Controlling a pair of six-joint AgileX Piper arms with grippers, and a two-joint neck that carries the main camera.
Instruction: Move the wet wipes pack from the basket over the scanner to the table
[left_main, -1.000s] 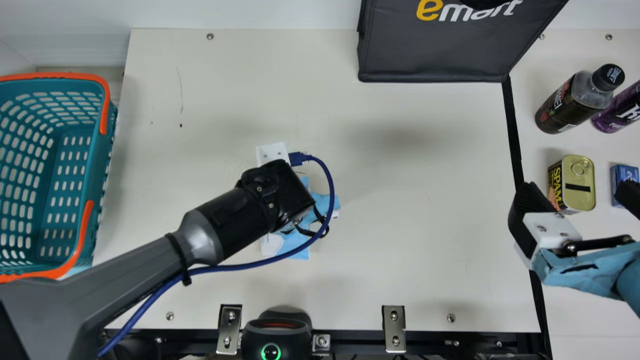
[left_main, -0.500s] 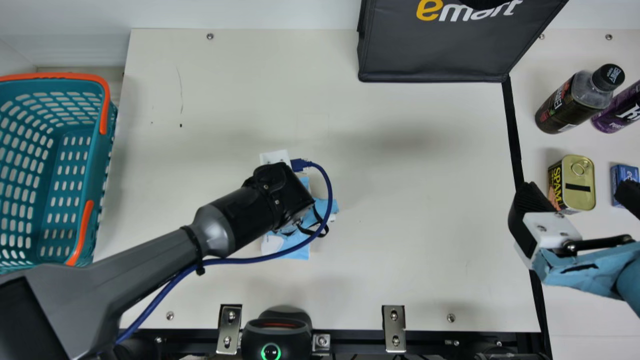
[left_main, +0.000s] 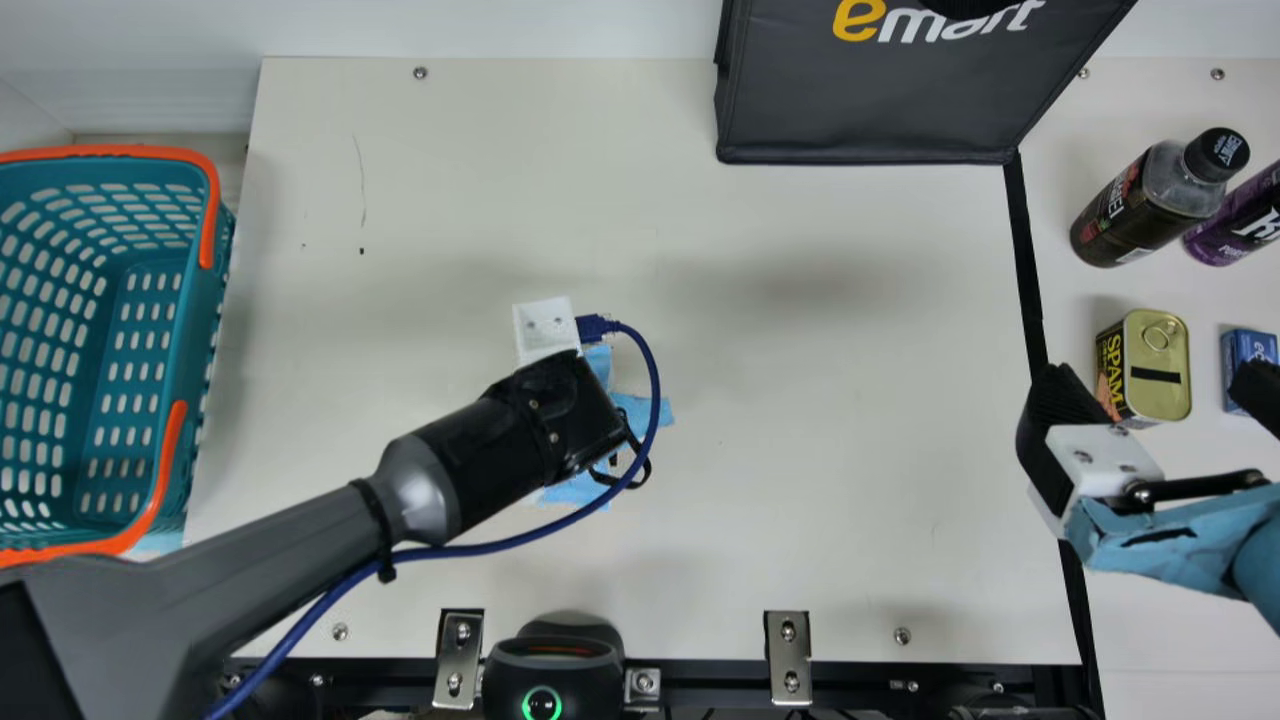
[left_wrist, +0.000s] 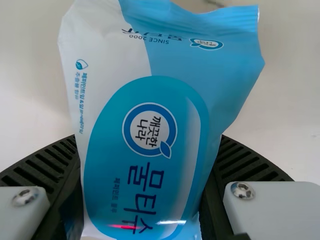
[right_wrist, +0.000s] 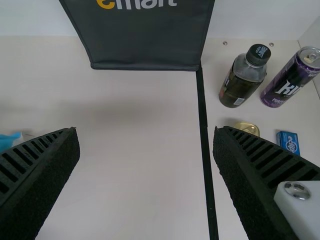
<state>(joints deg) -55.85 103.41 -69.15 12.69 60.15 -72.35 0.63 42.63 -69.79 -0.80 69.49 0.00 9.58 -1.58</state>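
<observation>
"So, main view?"
"Blue-and-white film wet wipes pack (left_main: 642, 408) beneath the grey-and-black left arm (left_main: 530, 420), above the cream desk (left_main: 850, 520). Well apart, the black ribbed right claw (left_main: 1150, 372) is released."
"Left wrist view?"
"The left claw (left_wrist: 148, 142) is grasping the pack between its two pads. I'd guess it's moderately weighty, squashy, its film slippery."
"Where to hold it?"
"Around the full middle, not by the crimped end (left_wrist: 225, 17); gently, or it may bulge and slide."
"Right wrist view?"
"Released claw, nothing between its pads."
</observation>
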